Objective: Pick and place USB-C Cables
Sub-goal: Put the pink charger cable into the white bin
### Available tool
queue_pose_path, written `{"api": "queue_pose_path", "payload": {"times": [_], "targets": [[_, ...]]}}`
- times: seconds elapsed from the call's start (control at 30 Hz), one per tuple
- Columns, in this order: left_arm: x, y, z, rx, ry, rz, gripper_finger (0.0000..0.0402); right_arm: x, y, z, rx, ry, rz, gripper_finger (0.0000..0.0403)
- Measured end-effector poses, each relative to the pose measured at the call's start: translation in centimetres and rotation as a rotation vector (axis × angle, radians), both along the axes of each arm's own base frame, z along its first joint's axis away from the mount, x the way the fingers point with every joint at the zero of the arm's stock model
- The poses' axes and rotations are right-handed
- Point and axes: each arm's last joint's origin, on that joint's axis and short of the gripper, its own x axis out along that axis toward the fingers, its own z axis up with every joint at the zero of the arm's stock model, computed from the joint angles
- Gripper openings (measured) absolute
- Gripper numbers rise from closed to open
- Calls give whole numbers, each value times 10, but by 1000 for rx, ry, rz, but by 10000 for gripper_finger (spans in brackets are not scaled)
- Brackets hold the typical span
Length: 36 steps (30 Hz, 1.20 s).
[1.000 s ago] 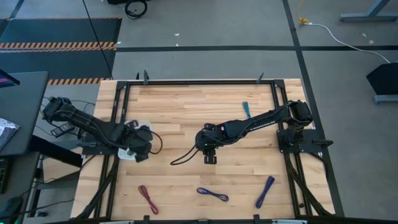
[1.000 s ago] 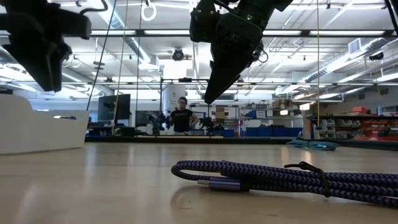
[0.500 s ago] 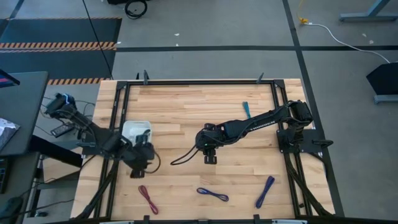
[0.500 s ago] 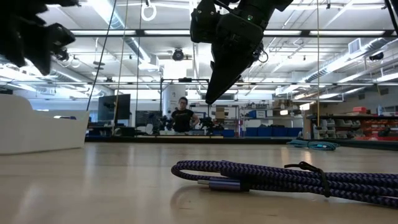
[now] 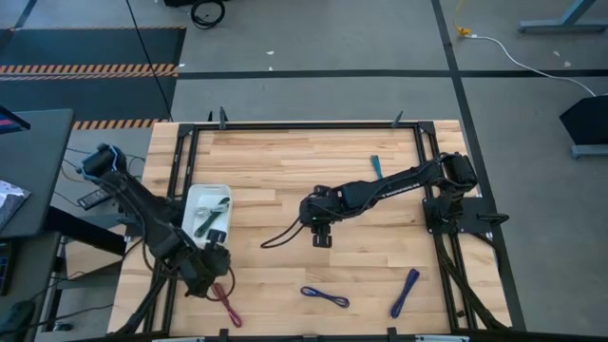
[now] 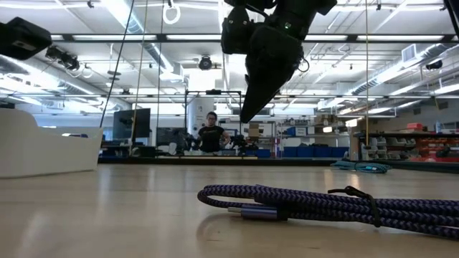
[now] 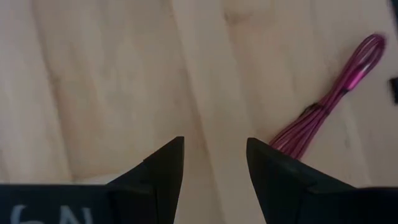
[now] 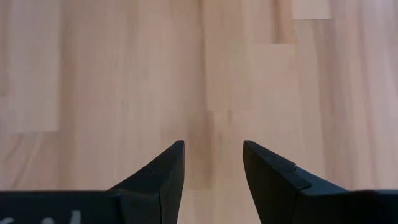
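Dark red cable (image 7: 329,102) lies beside the left gripper (image 7: 214,163), parted and empty; its label looks unreadable.

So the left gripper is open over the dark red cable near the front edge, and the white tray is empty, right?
Not quite: the white tray is not empty. The high view shows a green cable in it. The left gripper is open by the dark red cable, as said.

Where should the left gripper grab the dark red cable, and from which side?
Take the dark red cable at its bundled middle, coming straight down with fingers across its length. It lies flat as a thin diagonal strand near the front edge; the looped end flares wider. The open left gripper hovers just beside it.
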Motion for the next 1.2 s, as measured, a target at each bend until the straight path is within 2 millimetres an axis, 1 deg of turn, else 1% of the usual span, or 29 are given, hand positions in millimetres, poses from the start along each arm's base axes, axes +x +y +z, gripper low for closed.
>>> {"api": "queue_pose_path", "payload": {"times": [0.17,0.27,0.47,0.7,0.8,0.9,1.07,1.2], "targets": [[3,-13,-8,-17,-9,-23,181,1,-5,0,-19,-5,-38,168],[-1,-19,-13,-4,4,-47,181,1,-7,0,-11,-8,-64,168],[-7,-29,-22,-2,36,-33,181,1,-10,0,29,-21,-151,168],[-9,-43,-40,20,67,-16,181,0,-9,0,51,-7,-185,168],[-8,-46,-49,33,83,9,181,-3,-4,-2,73,26,-195,168],[-6,-49,-54,32,89,30,181,-8,5,-3,119,74,-179,168],[-2,-56,-53,-48,40,50,180,-19,24,-6,116,159,-137,168],[2,-64,-49,-133,-12,46,180,-23,38,-7,85,173,-103,168]]}}
